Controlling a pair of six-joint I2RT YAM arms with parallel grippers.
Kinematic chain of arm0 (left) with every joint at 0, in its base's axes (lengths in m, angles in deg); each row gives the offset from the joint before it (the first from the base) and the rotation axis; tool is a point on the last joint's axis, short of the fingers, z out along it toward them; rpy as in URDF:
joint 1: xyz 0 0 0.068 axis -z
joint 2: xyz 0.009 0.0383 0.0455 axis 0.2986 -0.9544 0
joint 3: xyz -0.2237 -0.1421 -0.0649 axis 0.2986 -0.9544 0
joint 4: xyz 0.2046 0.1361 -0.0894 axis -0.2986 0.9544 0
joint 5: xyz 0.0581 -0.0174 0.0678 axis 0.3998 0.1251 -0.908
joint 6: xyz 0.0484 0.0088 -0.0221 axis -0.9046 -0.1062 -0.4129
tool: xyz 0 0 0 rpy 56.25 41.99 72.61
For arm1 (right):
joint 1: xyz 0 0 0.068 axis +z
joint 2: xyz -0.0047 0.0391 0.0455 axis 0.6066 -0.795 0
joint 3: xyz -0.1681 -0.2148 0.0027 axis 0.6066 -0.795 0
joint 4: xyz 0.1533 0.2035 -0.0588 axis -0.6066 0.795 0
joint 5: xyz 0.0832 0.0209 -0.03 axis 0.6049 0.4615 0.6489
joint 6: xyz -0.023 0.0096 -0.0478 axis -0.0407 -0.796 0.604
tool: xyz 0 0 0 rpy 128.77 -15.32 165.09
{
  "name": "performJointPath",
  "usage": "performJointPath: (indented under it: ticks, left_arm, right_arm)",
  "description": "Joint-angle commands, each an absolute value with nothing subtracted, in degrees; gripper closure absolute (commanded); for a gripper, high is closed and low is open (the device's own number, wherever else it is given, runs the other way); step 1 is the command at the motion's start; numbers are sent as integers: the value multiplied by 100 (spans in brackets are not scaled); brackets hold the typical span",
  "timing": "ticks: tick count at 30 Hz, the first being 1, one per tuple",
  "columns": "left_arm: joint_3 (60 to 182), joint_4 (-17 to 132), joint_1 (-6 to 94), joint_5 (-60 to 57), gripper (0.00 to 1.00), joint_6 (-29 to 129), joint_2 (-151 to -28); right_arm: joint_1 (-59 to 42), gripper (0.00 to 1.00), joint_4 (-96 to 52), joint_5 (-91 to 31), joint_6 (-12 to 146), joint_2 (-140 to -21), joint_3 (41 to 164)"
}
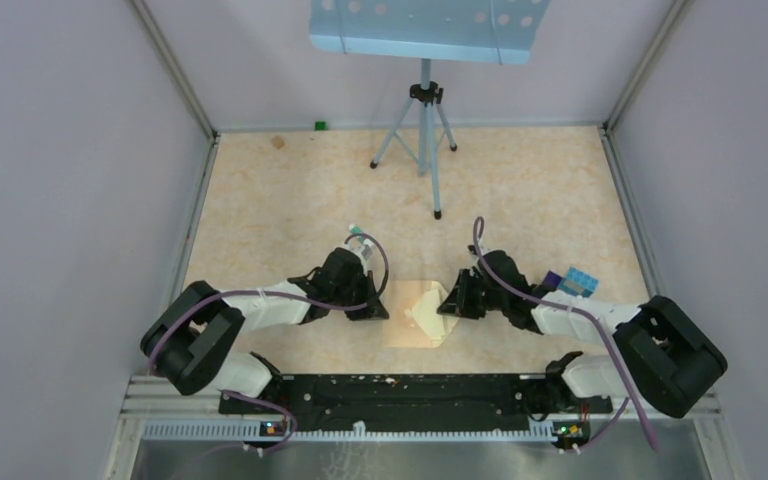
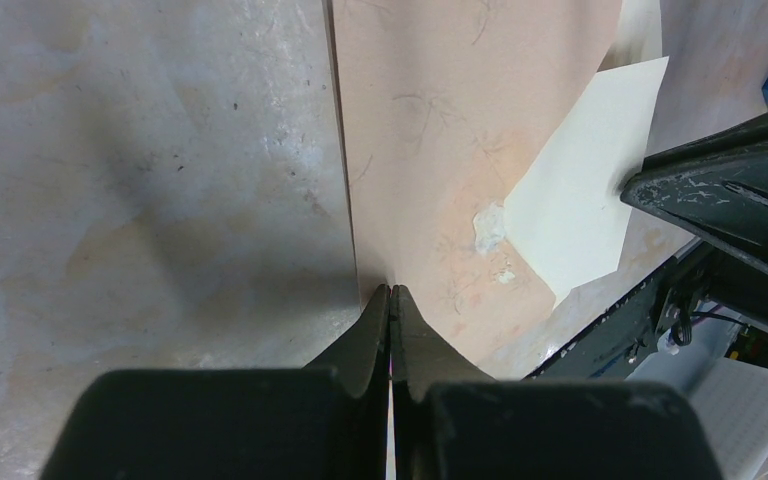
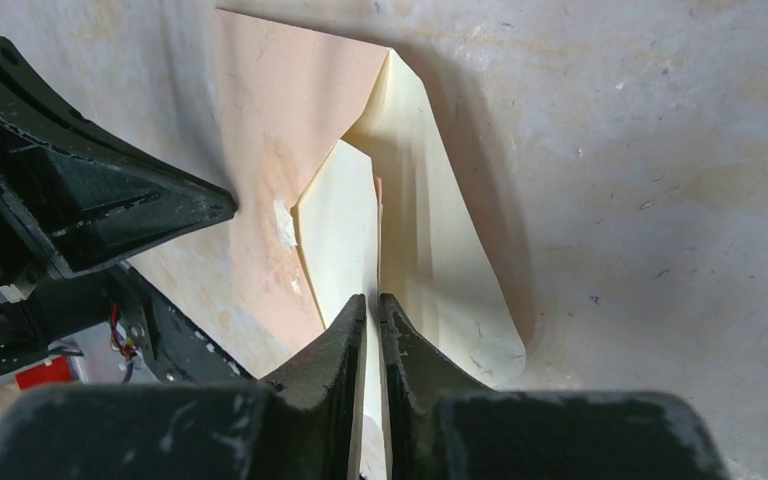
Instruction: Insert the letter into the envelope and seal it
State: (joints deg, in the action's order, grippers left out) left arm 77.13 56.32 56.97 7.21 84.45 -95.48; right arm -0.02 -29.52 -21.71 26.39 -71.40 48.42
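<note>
The tan envelope (image 1: 407, 325) lies flat on the table between my two grippers; it also shows in the left wrist view (image 2: 430, 120) and the right wrist view (image 3: 280, 110). The cream letter (image 1: 428, 305) rests over its right part, folded and lifted along one edge (image 3: 440, 250). My right gripper (image 3: 373, 298) is shut on the letter's near edge, the sheet running up between its jaws. My left gripper (image 2: 390, 290) is shut, its tips down on the envelope's left edge. A right finger (image 2: 730, 190) reaches the letter (image 2: 580, 190) from the right.
A tripod stand (image 1: 423, 120) carrying a pale blue perforated panel (image 1: 425, 25) stands at the back middle. Blue and purple blocks (image 1: 572, 282) sit just behind the right arm. A small green object (image 1: 319, 125) is at the back wall. Grey walls enclose the table.
</note>
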Motion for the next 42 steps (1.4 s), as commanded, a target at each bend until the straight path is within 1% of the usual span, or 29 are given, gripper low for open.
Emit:
performJointPath:
  ticks: [1,3,28,36,42]
  left_arm:
    - [7502,6114,5744,332,100,8293,-9735]
    - [7497,6077,5746,368,100,8293,-9741]
    - [7380,5644,5813,668,100,8596,-9845]
    - [7299,5665,5822,676,100,8792,-9683]
    - [7063,5560,5833,647,100,9291,-9328]
  right_arm:
    - [-32,94,-3160,-2113,2693,-7263,4783]
    - [-26,100,-3254,-2099,2650,-7320,4770]
    - [506,100,-4117,-2464,2047,-8115,5090]
    - [662,100,-4239,-2557,1923,-8225,5154]
    - [808,100,-4282,-2822,1754,-8184,5101]
